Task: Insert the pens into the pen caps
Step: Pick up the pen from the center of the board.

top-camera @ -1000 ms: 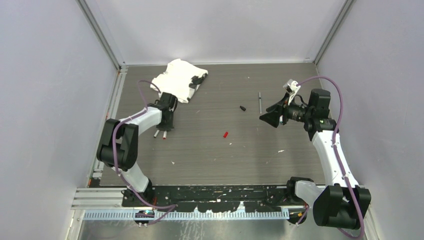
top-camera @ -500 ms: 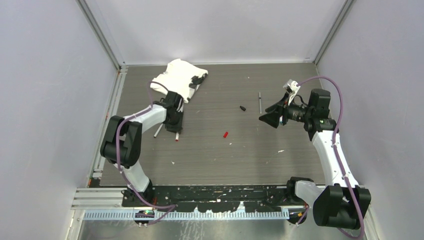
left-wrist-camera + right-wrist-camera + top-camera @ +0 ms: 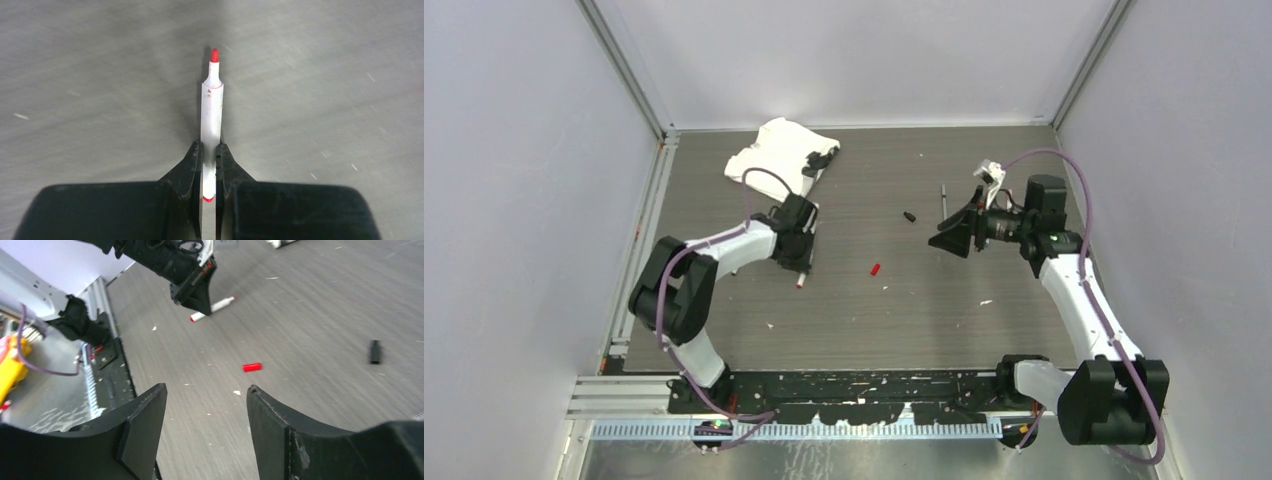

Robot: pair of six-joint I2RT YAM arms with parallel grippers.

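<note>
at the left middle of the table (image 3: 984, 330), the left hand (image 3: 210, 150) is clenched on a white pen (image 3: 211, 100). both fingers pinch the barrel near its red-marked rear end, and the red pointed tip sticks out ahead of the hand. from above, the rear end shows just below the hand, toward the near edge and low over the wood-grain surface; whether it touches i cannot tell. a red cap (image 3: 875, 269) lies on its side to the right of the held pen, apart from it. farther back and to the right lies a black cap (image 3: 910, 216), and near it on its right a dark grey pen (image 3: 944, 203) lies front to back. the right hand (image 3: 206, 389) hangs above the table to the right of the black cap, fingers spread wide with nothing between them. near the back left corner sits a crumpled white cloth (image 3: 774, 155) with a small black object (image 3: 821, 160) at its right edge.
</note>
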